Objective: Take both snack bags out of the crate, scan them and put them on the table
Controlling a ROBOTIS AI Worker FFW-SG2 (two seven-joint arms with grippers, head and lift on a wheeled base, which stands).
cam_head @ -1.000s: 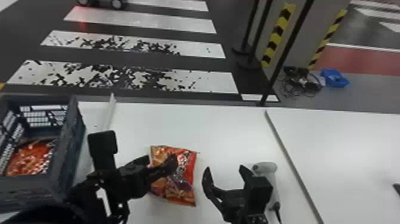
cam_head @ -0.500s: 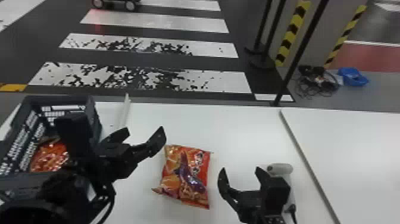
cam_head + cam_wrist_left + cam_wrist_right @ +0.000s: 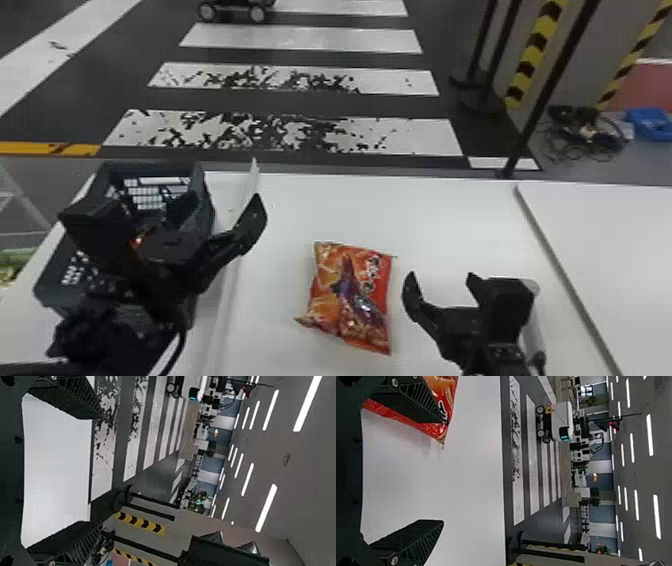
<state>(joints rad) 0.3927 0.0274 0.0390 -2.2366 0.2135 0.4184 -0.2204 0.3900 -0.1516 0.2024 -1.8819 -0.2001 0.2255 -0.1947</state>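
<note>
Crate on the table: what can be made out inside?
The crate shows its slotted far wall inside. The left end effector covers most of the rest; a small orange spot doesn't settle whether a bag lies there.

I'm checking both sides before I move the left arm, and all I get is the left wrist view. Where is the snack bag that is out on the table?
Observer: In the head view, the snack bag lies on the white table, to the right of the crate.
Operator: Does the right end effector have hold of it?
Observer: No, the right end effector is open, with nothing between its fingers.
</note>
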